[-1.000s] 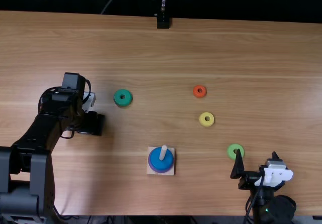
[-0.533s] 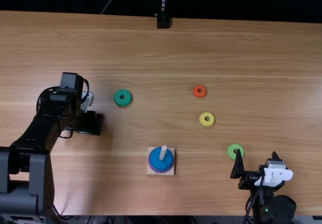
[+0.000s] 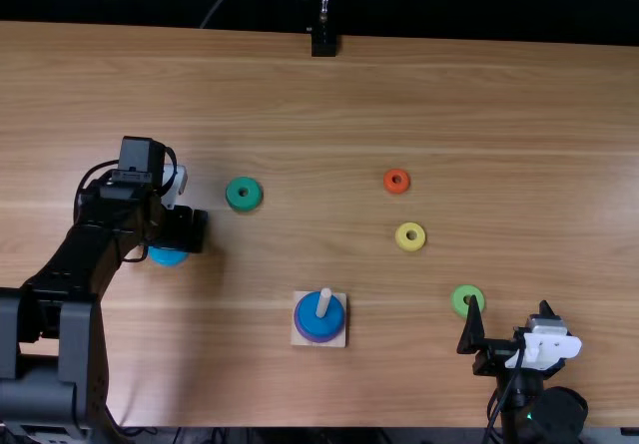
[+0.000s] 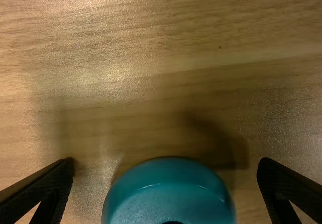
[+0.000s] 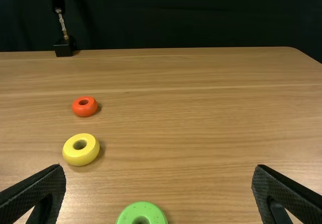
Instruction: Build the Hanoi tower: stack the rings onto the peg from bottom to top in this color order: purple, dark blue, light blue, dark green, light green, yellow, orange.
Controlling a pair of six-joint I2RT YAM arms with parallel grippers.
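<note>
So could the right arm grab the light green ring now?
Probably yes. The light green ring lies flat on the table, close to the right gripper. Its fingers are wide open, and nothing seems to block them.

Top view, high over the light brown wooden tabletop [image 3: 300,95], looks steeply down; left wrist view looks down from close above; right wrist view faces the far edge, sharing the small, round orange ring [image 3: 387,182] with the top view.

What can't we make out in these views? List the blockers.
- Top view: part of light blue ring, behind left arm
- Top view: most of purple ring and peg's lower part, covered by dark blue ring
- Right wrist view: part of light green ring, cut by bottom edge
</note>
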